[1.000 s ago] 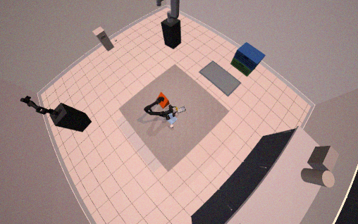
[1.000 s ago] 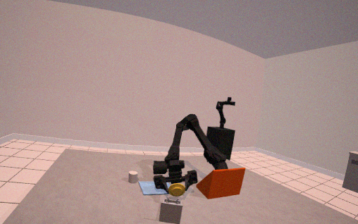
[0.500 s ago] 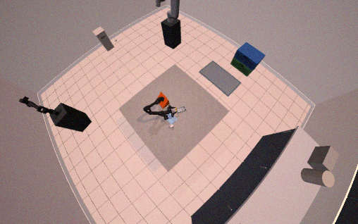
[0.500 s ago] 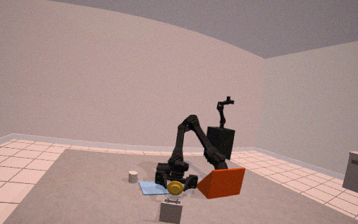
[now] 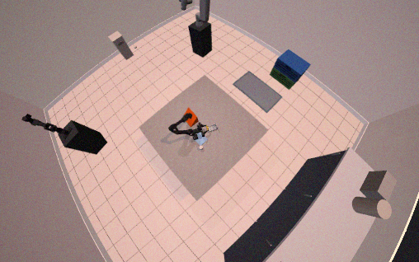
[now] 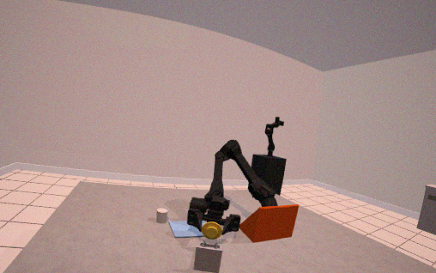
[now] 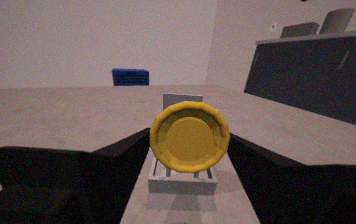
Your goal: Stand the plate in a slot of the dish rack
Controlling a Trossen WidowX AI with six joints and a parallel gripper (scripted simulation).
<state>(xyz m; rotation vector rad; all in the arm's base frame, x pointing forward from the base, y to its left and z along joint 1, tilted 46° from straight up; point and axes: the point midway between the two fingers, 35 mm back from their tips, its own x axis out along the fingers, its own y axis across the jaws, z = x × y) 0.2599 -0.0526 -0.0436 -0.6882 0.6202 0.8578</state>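
Plate (image 7: pixel 190 137) in yellow sits clamped upright in our gripper (image 7: pixel 190 150), its face turned to the wrist camera. We see it held just above the grey dish rack (image 7: pixel 182 180), whose rails show beneath its lower rim. Beside the arm, a blue mat (image 6: pixel 184 228) lies on the floor.

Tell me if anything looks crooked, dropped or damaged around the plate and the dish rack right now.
Nothing stands out. The gripper holds the yellow plate upright, face toward the wrist camera, just above the white dish rack, which sits square on the floor. The plate looks whole and is not yet seated in a slot.
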